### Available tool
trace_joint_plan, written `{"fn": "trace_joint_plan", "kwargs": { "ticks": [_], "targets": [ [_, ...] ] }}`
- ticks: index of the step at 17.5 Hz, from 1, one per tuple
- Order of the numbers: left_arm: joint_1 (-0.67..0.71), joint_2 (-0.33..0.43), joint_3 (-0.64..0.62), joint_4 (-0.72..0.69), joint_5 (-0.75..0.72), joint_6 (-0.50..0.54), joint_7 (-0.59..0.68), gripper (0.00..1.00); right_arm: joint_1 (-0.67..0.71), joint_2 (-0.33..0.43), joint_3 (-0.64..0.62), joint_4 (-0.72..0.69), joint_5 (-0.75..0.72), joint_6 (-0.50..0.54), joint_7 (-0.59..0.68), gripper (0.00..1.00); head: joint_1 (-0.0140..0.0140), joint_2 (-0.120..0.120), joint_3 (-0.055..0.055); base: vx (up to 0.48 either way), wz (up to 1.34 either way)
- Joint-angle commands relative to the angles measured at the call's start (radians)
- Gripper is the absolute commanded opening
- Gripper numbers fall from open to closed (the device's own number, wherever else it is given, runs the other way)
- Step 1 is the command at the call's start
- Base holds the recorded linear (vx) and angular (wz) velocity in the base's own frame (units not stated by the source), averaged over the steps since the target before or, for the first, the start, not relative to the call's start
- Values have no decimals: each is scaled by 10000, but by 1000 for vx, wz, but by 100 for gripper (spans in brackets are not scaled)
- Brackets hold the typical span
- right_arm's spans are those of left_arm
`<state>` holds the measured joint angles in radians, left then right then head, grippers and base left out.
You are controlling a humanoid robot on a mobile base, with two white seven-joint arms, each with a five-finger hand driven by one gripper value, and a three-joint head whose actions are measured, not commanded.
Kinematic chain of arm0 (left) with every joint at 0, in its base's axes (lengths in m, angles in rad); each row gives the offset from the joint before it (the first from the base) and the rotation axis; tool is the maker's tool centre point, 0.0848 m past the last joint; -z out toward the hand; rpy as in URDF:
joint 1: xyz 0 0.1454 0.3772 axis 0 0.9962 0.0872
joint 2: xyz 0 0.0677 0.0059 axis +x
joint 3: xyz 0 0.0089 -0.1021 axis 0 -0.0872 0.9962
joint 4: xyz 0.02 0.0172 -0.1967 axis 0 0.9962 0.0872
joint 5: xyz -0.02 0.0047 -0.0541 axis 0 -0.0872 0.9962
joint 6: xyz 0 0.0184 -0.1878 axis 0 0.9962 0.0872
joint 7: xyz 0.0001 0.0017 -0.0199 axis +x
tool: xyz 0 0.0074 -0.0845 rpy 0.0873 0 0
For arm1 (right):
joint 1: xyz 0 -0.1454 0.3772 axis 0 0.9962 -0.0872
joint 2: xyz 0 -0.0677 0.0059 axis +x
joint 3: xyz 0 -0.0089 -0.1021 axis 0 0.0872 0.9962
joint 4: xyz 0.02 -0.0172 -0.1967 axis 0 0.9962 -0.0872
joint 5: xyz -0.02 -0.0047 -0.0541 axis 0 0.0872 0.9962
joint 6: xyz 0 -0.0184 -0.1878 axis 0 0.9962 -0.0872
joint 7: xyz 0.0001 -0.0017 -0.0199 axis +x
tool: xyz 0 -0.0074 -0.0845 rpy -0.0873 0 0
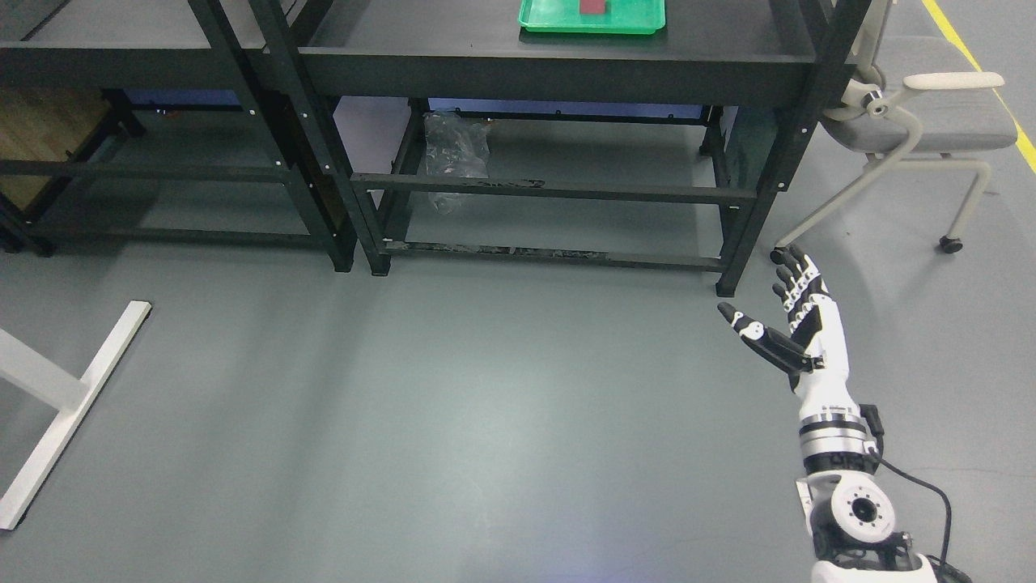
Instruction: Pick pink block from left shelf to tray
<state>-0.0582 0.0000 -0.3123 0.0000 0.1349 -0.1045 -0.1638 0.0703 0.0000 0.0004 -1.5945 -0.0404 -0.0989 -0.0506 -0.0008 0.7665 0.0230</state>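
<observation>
Seen from the head camera, the robot's right hand [797, 320] hangs over the grey floor [486, 421] near the foot of a black shelf [558, 73], its fingers [789, 275] spread and holding nothing, thumb stuck out to the side. On the shelf's top sits a green tray [550, 20] at the picture's upper edge, with a dark reddish block [596, 7] lying in it. A grey chair [931, 121] stands to the right.

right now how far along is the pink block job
Possibly done: a dark red block already lies in the green tray on the right shelf, though its colour isn't clearly pink. Nothing is in hand; the right hand hangs open over the floor. The left shelf shows no block.
</observation>
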Motion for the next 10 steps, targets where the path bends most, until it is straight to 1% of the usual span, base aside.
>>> {"fn": "trace_joint_plan", "kwargs": {
  "ticks": [1,6,9,10],
  "targets": [
    [0,175,24,-175,1,-44,-3,100,3,-175,-50,-8,-148,420,-31,100,0,0,0,0,0],
    [0,175,24,-175,1,-29,-3,100,18,-175,-96,-161,-194,453,76,100,0,0,0,8,0],
    [0,175,24,-175,1,-44,-3,100,18,-175,-249,-330,-378,346,76,100,0,0,0,12,4],
    [0,175,24,-175,1,-44,-3,100,18,-175,-310,-376,-378,163,76,100,0,0,0,16,40]
  ]
}}
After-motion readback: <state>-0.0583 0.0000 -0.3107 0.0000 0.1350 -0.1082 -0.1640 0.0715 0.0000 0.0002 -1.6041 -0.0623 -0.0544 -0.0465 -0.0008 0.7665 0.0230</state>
